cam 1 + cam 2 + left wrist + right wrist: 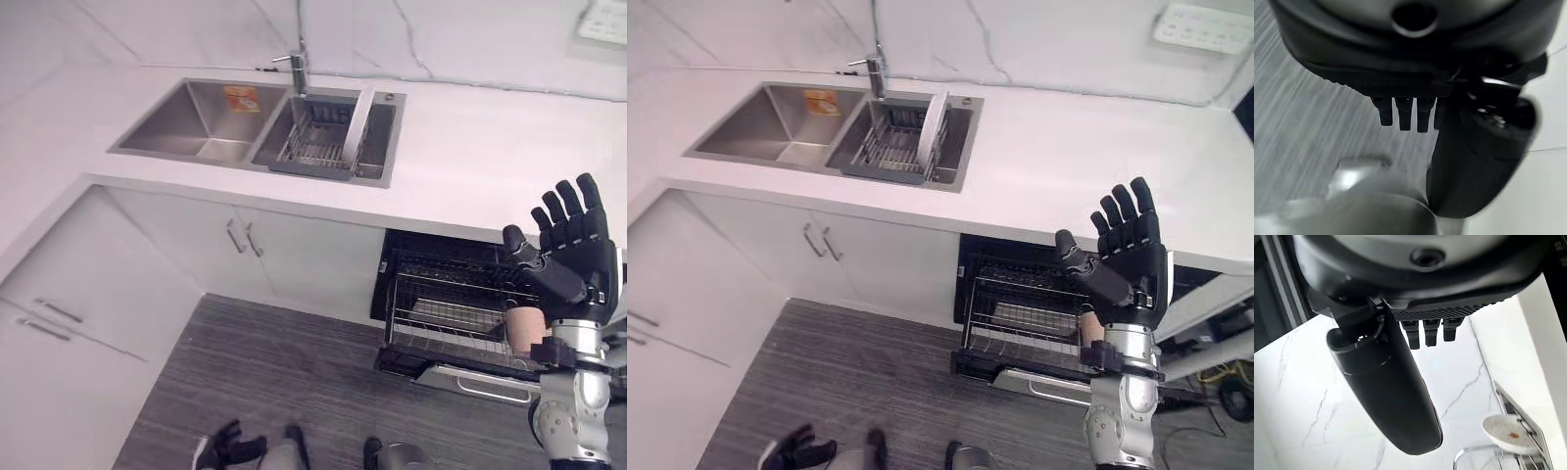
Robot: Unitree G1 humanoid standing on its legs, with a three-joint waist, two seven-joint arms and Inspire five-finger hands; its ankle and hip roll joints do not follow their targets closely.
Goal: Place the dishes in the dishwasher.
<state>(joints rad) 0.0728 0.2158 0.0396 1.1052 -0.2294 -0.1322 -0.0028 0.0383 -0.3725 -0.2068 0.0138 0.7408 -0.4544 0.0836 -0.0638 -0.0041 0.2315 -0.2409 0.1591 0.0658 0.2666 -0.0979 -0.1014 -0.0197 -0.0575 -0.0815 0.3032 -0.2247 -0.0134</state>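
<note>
A white plate (pixel 359 122) stands on edge in a wire drainer (pixel 315 147) in the right basin of the steel sink (pixel 176 132). The right wrist view shows the plate (pixel 1508 433) from afar, with a small brown stain. Under the counter at the right the dishwasher is open and its wire rack (pixel 446 304) is pulled out. A beige cup (pixel 524 328) stands in the rack's right part. My right hand (pixel 573 250) is raised above that rack, open with fingers straight and holding nothing. Low by the floor hangs my left hand (pixel 230 448), open and holding nothing.
A tap (pixel 299 64) rises behind the sink. The white counter (pixel 470 147) runs between the sink and the dishwasher. White cupboard doors with bar handles (pixel 242 238) stand left of the dishwasher, over grey wood floor (pixel 284 372).
</note>
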